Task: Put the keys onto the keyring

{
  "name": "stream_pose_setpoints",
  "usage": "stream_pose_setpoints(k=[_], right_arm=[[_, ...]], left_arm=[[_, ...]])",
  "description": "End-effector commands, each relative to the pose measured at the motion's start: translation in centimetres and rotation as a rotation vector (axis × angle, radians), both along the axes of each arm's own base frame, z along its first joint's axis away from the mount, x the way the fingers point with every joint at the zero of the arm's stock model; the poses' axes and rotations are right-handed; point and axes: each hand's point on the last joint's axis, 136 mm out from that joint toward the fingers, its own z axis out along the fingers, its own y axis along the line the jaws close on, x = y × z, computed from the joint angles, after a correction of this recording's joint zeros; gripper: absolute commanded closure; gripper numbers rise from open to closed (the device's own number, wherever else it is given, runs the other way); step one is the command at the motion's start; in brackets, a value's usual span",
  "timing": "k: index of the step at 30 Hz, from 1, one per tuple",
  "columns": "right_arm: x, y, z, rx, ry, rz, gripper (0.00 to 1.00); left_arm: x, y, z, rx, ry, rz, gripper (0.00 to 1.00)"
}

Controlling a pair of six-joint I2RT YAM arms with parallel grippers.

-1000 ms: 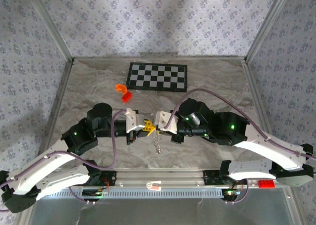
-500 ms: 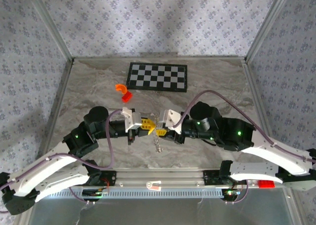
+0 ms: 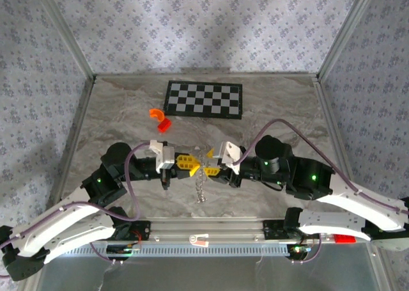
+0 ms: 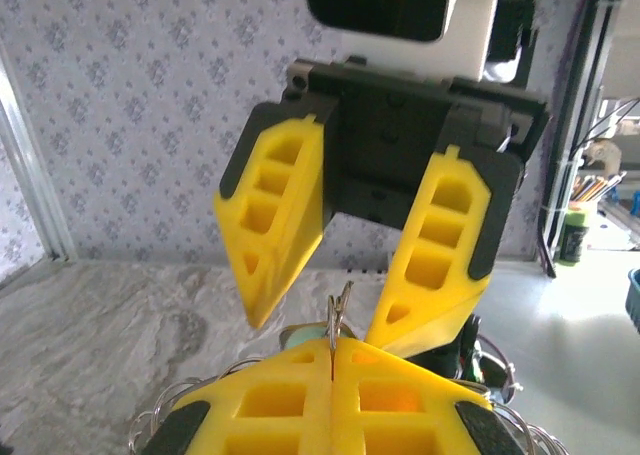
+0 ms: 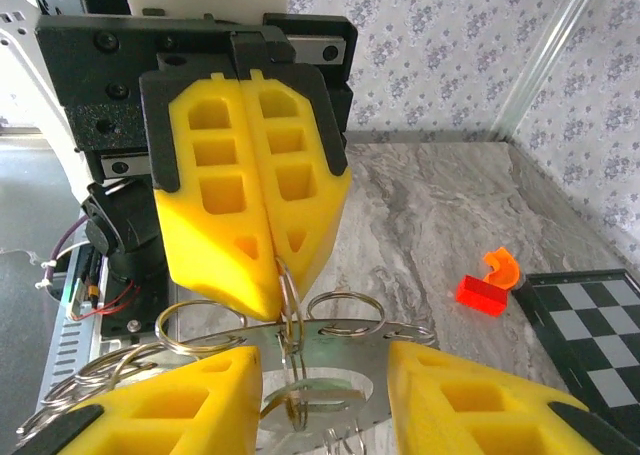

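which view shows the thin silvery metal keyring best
The right wrist view: the thin silvery metal keyring spreads its loops large and close. The left wrist view gives an edge-on sliver and loop ends; the top external view a tiny dangling strand.

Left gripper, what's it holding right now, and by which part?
The left gripper is shut on the silvery metal keyring, pinching the top of one thin wire loop between its yellow fingertips; the rest hangs below.
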Motion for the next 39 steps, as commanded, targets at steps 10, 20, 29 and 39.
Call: stream_pose_setpoints(k=[10, 20, 29, 39], right_arm=[[-1.1, 0.5, 0.3, 0.062, 0.022, 0.068, 0.71], [-0.6, 0.5, 0.8, 0.091, 0.015, 0.046, 0.76], [-0.4, -0.3, 1.4, 0.117, 0.005, 0.019, 0.64], [-1.2, -0.3, 1.8, 0.141, 0.009, 0.065, 0.68]], left_arm=[[-1.2, 0.3, 2.6, -0.113, -0.034, -0.051, 1.00], [-1.5, 0.4, 2.4, -0.110, -0.034, -0.064, 1.00], [-1.8, 0.7, 2.7, -0.114, -0.038, -0.069, 1.00], [-1.7, 0.8, 2.7, -0.112, -0.038, -0.065, 1.00]])
